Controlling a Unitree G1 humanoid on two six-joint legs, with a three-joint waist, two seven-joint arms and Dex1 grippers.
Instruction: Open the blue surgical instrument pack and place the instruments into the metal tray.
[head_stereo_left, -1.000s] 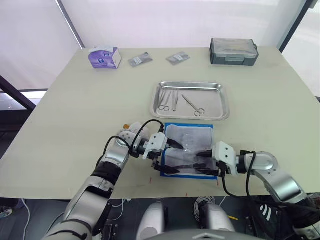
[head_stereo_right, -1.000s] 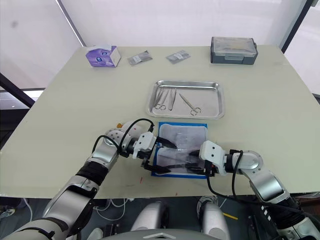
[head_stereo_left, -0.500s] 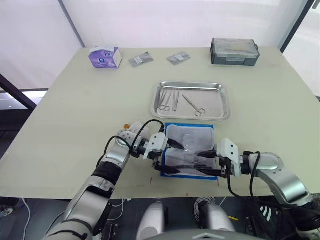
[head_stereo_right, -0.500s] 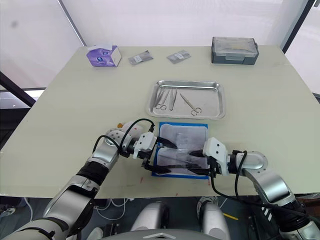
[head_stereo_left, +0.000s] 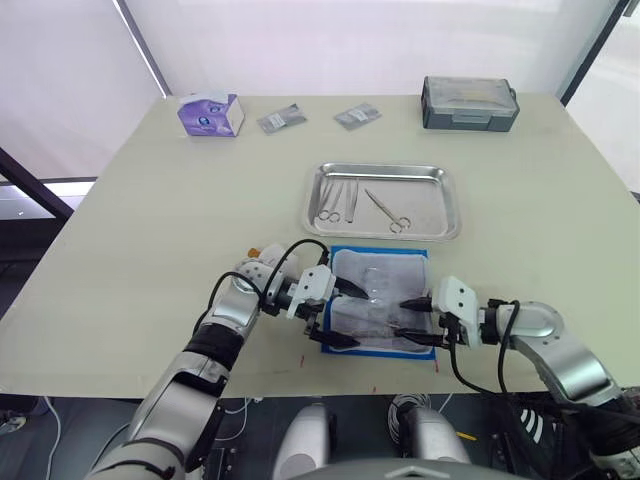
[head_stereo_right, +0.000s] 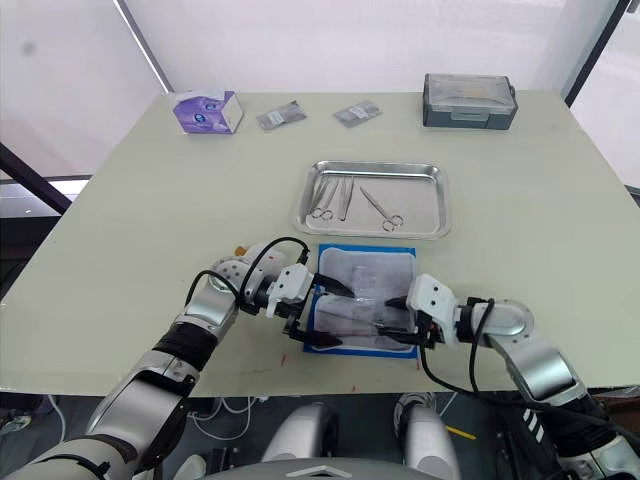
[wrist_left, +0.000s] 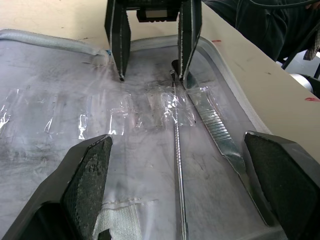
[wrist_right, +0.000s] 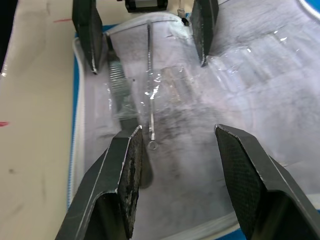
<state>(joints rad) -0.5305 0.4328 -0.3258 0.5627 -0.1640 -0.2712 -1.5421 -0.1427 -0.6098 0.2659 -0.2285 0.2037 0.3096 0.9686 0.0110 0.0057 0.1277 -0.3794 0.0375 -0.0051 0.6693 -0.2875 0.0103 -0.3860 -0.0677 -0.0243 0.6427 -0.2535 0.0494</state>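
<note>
Blue pack (head_stereo_left: 378, 300) lies opened flat at the near edge of the table (head_stereo_left: 150, 220), grey-white lining up, w/ crinkled clear film over it. Two tools still on the lining: a thin probe (wrist_left: 176, 165) and a flat ridged handle (wrist_left: 216, 131) just beside it, toward the near edge. Left gripper (head_stereo_left: 334, 315) reaches in from the pack's left end, jaws wide, fingertips over the lining; right gripper (head_stereo_left: 418, 320) faces it from the right end, jaws part open, straddling the same two tools. Whether any fingertip touches the lining is hard to tell.

Metal tray (head_stereo_left: 380, 200) sits just beyond the pack, holding approx. three instruments (head_stereo_left: 385, 210).

Far side of the cream table: purple box (head_stereo_left: 209, 114), two foil packets (head_stereo_left: 280, 120), grey lidded box (head_stereo_left: 468, 102). White wall behind.
</note>
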